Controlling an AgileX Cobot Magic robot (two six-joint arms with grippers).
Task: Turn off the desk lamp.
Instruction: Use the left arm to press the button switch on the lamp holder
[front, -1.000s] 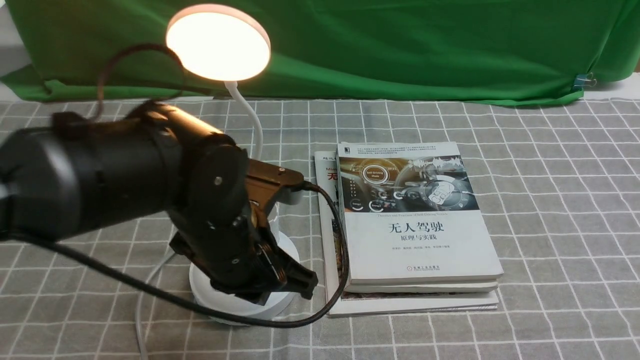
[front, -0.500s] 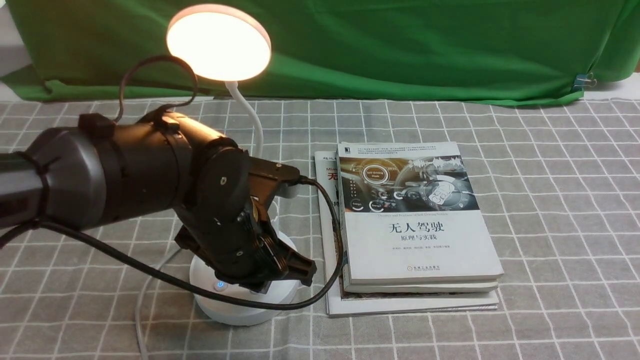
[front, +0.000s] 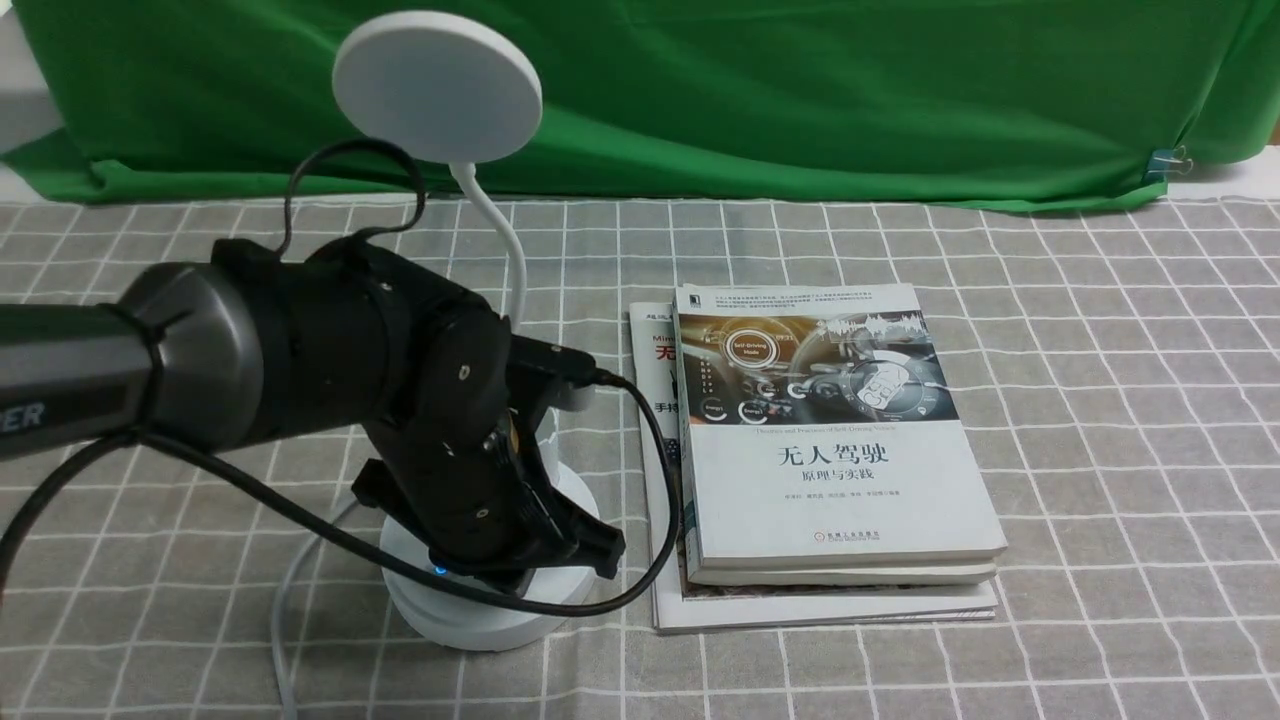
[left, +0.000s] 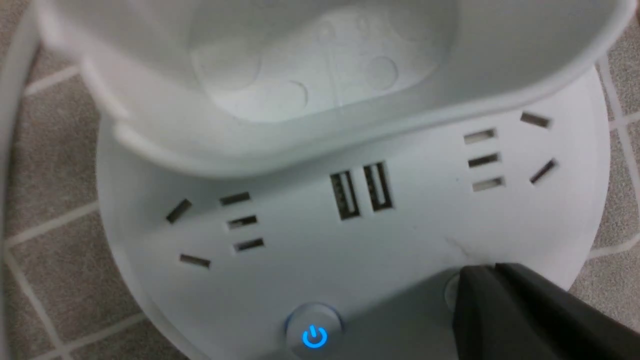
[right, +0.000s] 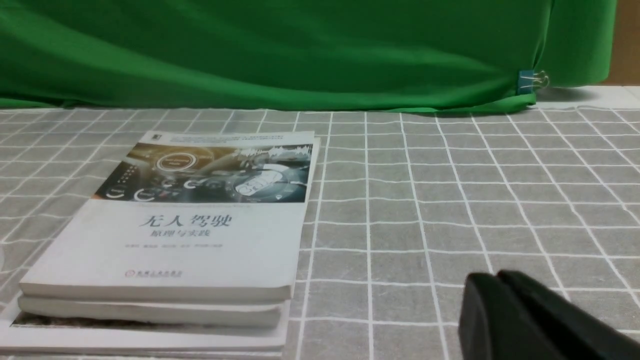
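The white desk lamp stands at the left of the table; its round disc head (front: 437, 86) is dark, on a thin bent neck (front: 505, 240). Its round base (front: 480, 615) lies under my left gripper (front: 590, 552). In the left wrist view the base (left: 400, 235) shows sockets, two USB ports, a blue-lit power button (left: 314, 336) and the cup holder (left: 310, 75). My left gripper (left: 492, 272) is shut, its tip resting on a second round button that it mostly hides. My right gripper (right: 495, 280) is shut and empty, well above the cloth, out of the front view.
A stack of books (front: 820, 450) lies right of the lamp base, also in the right wrist view (right: 175, 235). The lamp's white cord (front: 285, 620) runs off the front left. A green backdrop (front: 800, 90) hangs behind the checked tablecloth (front: 1100, 400).
The lamp head was glowing and has gone dark. My left arm has reached further forward, with the gripper lower on the base. A blue light shows on the base.
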